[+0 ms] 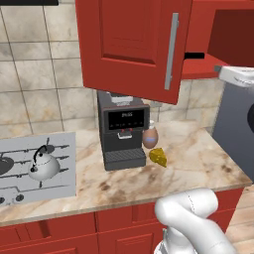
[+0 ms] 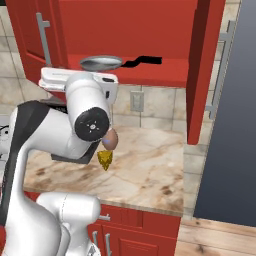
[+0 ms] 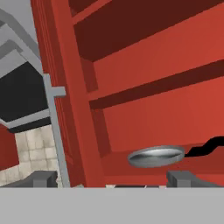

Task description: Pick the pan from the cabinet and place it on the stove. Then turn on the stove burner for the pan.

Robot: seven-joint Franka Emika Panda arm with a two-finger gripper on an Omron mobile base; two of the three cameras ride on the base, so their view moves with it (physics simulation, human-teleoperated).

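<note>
The pan, silver-grey with a black handle, lies on the lowest shelf of the open red cabinet. In the hand view the pan sits just above and between my two finger tips, its handle running off to the right. My gripper is open, with the dark tips far apart and nothing between them. The white hand hangs at the shelf's front edge, left of the pan and slightly below it. The stove lies flat in the counter at the far left.
A silver kettle stands on the stove. A dark coffee machine, a brown rounded object and a cheese wedge sit on the marble counter below the cabinet. Both cabinet doors stand swung out. A grey fridge bounds the right.
</note>
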